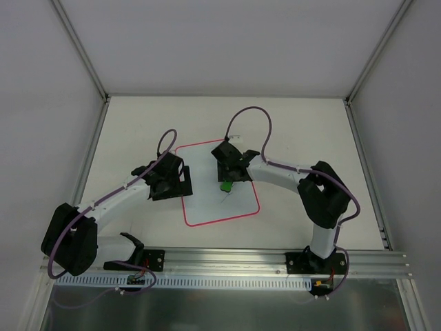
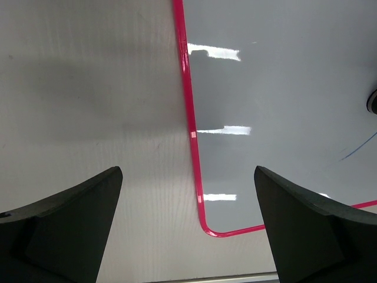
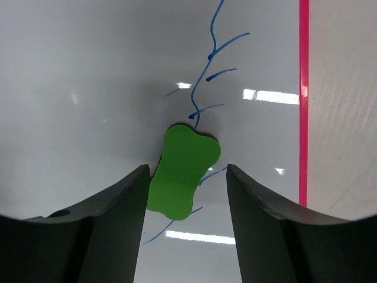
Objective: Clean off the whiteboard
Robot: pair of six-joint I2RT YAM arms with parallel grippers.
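Whiteboard (image 1: 207, 203) carries blue lines (image 3: 203, 76) ahead of the green eraser (image 3: 184, 177), which lies lengthwise inside the open right pincer (image 3: 187, 171); left pincer (image 2: 188, 171) open, empty.

Lab test cell, white walls (image 1: 227, 41), aluminium rail (image 1: 227, 261) (slotted profile)

Whiteboard (image 2: 283, 88) partly beyond frame edges

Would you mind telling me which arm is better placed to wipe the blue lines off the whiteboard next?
The right arm: its jaws straddle the green eraser, which sits on the whiteboard amid the blue lines. The left arm hangs over the board's left rim, jaws wide and empty.
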